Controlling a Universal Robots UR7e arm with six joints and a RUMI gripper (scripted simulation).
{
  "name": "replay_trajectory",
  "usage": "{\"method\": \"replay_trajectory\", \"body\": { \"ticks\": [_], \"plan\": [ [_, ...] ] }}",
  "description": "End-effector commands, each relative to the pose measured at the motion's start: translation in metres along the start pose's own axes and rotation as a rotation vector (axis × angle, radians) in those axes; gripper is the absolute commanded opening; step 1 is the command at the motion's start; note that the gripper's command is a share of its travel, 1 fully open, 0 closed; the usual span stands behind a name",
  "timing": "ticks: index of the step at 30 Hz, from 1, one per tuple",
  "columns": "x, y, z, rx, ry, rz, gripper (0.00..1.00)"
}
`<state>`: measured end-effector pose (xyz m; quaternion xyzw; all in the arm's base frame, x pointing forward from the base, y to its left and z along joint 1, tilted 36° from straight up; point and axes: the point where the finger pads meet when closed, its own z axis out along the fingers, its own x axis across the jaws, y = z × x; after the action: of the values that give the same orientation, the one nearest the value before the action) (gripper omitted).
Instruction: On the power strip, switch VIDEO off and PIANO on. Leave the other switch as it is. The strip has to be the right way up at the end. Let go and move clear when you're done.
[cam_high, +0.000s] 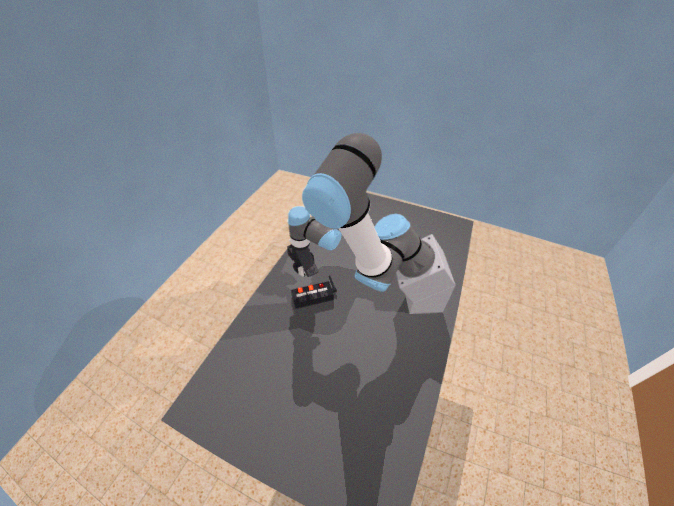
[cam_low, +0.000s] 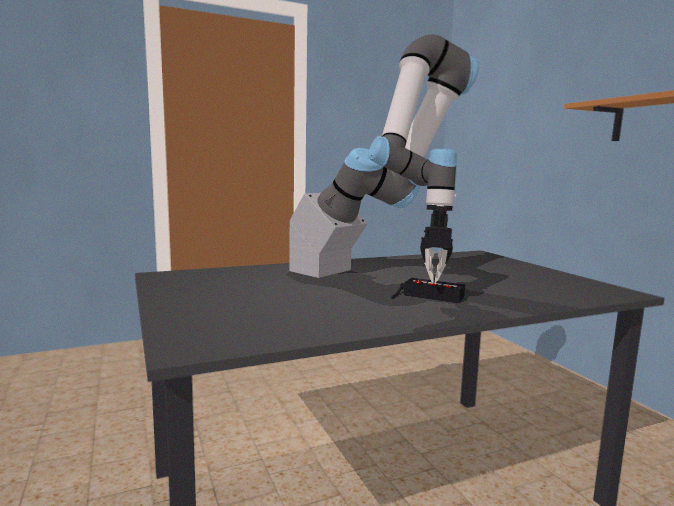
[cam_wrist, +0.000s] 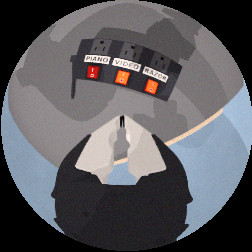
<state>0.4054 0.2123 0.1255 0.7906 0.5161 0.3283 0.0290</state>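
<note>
A black power strip (cam_high: 313, 293) (cam_low: 435, 289) (cam_wrist: 125, 65) lies right way up on the dark table (cam_high: 261, 392) (cam_low: 261, 321). In the wrist view its switches read PIANO (cam_wrist: 92, 73), dark red; VIDEO (cam_wrist: 121, 77), bright orange; RAZOR (cam_wrist: 151, 86), bright orange. My gripper (cam_wrist: 122, 116) (cam_high: 304, 269) (cam_low: 434, 275) is shut and empty. It points straight down, with its tips a little above the strip and just short of the VIDEO switch in the wrist view.
The arm's grey base block (cam_high: 427, 280) (cam_low: 321, 239) stands on the table behind the strip. The table's far edge runs close behind the gripper in the wrist view. A door (cam_low: 228, 136) and a wall shelf (cam_low: 620, 103) are in the room.
</note>
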Motion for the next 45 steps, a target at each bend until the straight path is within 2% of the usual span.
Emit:
{"method": "replay_trajectory", "body": {
  "ticks": [1,5,8,45],
  "plan": [
    [0.0,0.003,-0.025,0.002,0.0,-0.001,0.0],
    [0.0,0.003,-0.044,0.002,0.001,0.0,0.0],
    [0.0,0.003,-0.049,0.002,0.001,0.0,0.0],
    [0.0,0.003,-0.05,0.002,0.001,0.0,0.0]
  ]
}}
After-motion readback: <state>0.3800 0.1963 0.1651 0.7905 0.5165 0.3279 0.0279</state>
